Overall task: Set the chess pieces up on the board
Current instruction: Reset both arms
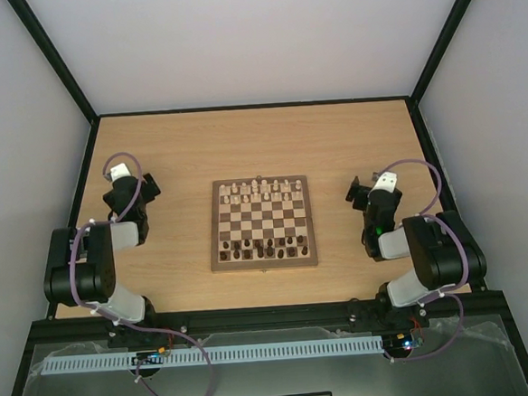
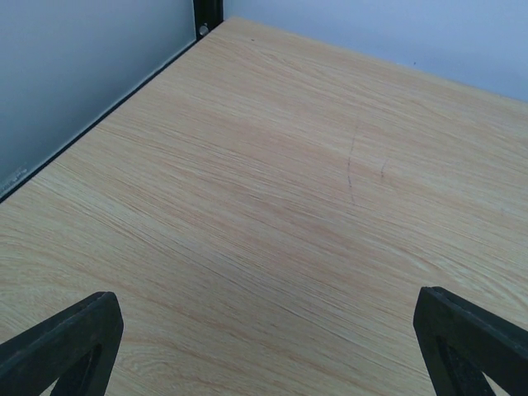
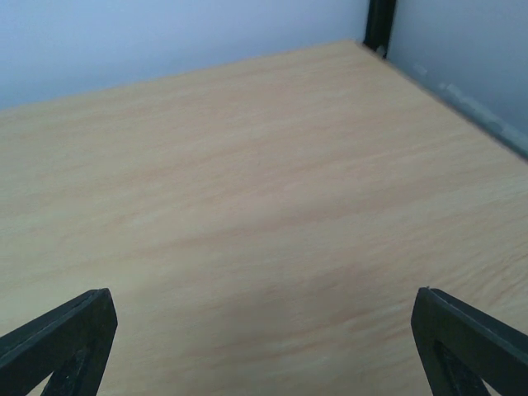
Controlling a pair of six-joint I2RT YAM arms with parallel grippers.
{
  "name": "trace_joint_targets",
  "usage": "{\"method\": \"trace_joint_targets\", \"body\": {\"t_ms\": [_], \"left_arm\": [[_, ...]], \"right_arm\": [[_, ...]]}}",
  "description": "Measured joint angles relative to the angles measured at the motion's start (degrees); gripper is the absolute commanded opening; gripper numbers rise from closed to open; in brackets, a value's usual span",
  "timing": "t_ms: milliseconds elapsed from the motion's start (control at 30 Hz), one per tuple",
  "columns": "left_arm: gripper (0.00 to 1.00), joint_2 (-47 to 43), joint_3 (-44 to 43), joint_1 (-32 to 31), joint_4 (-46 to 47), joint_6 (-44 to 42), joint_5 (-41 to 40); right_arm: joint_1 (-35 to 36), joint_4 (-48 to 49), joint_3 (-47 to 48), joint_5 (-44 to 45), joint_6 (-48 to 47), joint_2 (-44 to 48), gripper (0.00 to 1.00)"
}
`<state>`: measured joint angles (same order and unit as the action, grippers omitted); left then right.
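- Top view: the board [image 1: 261, 223] lies flat at the middle of the table [image 1: 170, 150], square to its edges. It sits between your two arms and well apart from both, so either one could reach in from its own side. It is wood, with light and dark brown checks inside a mid-brown border.
- The chess pieces [image 1: 262, 193], pale cream, stand along the two far rows, and the dark chessmen [image 1: 263, 248] line the two near rows. All are tiny turned shapes, far smaller than a gripper. You cannot tell from here whether each stands on its proper square. A small speck [image 1: 259, 177] sits at the far border; what it is I cannot tell.
- The left gripper [image 1: 148, 188] and the right gripper [image 1: 355, 192] hang over bare table on either side of the board. This reads as a parked pose, not a reach.
- Left wrist view: your fingers [image 2: 66, 342] are matte black wedges, spread wide at the bottom corners and holding nothing. Below them is pale wood-grain laminate with a faint dark scratch [image 2: 351, 173]. A grey wall [image 2: 74, 74] and a black frame post [image 2: 208, 12] close the corner. The board is out of this view.
- Right wrist view: the fingers [image 3: 62, 342] are likewise wide apart and empty over smooth, pale, grained tabletop. No board or piece shows here.
- Pieces this small and smooth will probably need a centred pinch, or their neighbours may topple.
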<state>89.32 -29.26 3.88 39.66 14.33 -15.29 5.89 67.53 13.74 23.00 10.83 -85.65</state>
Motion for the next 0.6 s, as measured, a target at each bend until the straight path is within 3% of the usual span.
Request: {"method": "trace_joint_targets", "body": {"t_ms": [300,600], "left_arm": [[0.99,-1.7,2.4,-0.7,3.7,0.3,-3.5],[1.0,-2.2,3.4,-1.4,5.2,0.2,-5.3]], "right_arm": [[-0.9,2.7,-2.3,-8.6,-3.0,-1.2,0.98],[-1.9,2.6,-1.1,-11.3,-2.9,-1.2,0.99]]}}
